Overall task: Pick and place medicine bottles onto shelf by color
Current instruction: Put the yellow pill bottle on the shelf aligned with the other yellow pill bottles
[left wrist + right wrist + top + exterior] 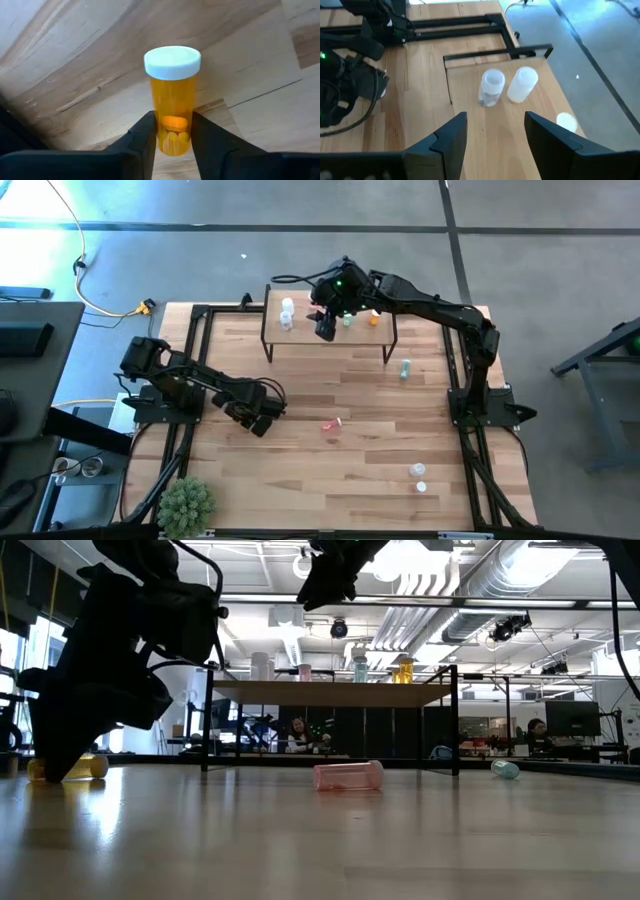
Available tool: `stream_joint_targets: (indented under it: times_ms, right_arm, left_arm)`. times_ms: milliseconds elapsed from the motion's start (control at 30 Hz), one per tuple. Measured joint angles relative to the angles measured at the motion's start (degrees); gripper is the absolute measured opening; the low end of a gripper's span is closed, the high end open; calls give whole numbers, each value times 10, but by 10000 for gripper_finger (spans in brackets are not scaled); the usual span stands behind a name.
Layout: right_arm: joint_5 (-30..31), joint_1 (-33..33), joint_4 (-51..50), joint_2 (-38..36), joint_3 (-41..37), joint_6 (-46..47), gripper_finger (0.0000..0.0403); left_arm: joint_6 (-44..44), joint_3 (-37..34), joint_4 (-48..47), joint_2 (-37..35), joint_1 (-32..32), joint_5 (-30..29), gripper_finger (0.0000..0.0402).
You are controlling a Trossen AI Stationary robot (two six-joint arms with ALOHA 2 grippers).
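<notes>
An orange medicine bottle [172,100] with a white cap lies on its side on the table's left part, and my left gripper [172,121] is shut on it; the low view shows it under the gripper [85,767]. The shelf [300,340] stands at the far middle and carries two white bottles [492,87], a green one [347,321] and an orange one [374,320]. My right gripper [495,117] hovers open above the shelf, touching nothing. A pink bottle [332,423] lies on its side mid-table. My left gripper pinches the orange bottle's round wall near its base end [172,137] between its two fingers [145,137]. The fingers come steeply from above, one on each side. The bottle lies on its side on the table, cap end away from the fingers.
A teal bottle [405,368] lies right of the shelf, and two white bottles [418,472] stand near the front right. A spiky green plant [186,502] sits at the front left corner. Black frame rails [200,370] run along the table's sides.
</notes>
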Motion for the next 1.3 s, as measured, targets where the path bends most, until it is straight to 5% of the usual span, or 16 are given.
stream_joint_targets:
  times_ms: [333,767,1300]
  right_arm:
    - [0,0,-58,-30,0,6,188]
    - [-28,0,-132,-99,0,19,188]
    - [-251,0,-215,-143,0,16,188]
  left_arm:
    - [72,23,47,-35,-2,-28,87]
    - [247,91,333,-43,10,-103,87]
    - [446,91,586,-43,83,-79,87]
